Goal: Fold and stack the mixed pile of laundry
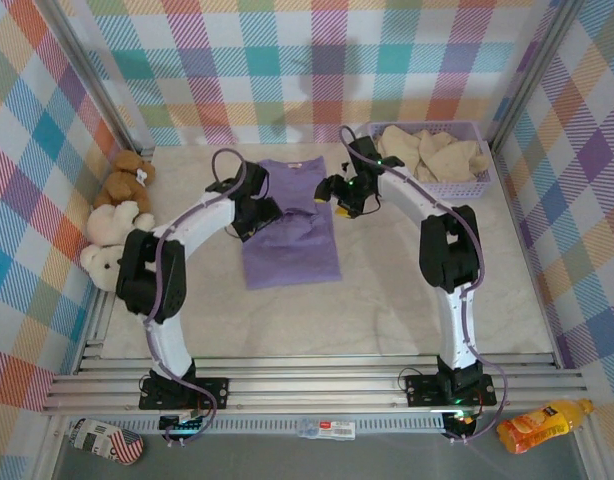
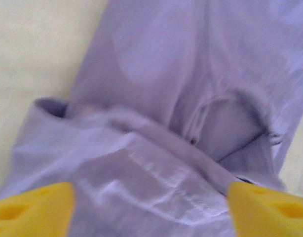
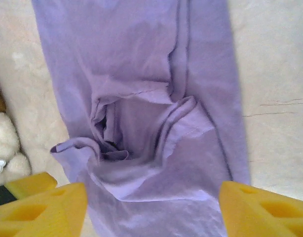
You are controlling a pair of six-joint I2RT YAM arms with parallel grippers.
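Observation:
The lavender-purple shirt [image 1: 292, 250] lies on the marble table, folded into a long narrow strip with its middle rumpled. My left gripper [image 1: 255, 213] hangs over the strip's upper left edge. In the left wrist view it [image 2: 151, 212] is open, its yellow fingertips [image 2: 33, 210] wide apart above the bunched cloth [image 2: 156, 74]. My right gripper [image 1: 339, 192] is over the upper right edge, also open [image 3: 151, 210] above the creased folds at the shirt's middle. The cream-beige garment [image 1: 432, 152] lies heaped in the basket.
A lavender mesh basket [image 1: 465, 186] stands at the back right corner. Brown [image 1: 122, 180] and cream [image 1: 107, 240] teddy bears sit along the left wall; a cream bear [image 3: 6, 148] shows beside the shirt. Bare table [image 1: 387, 300] lies in front of the shirt.

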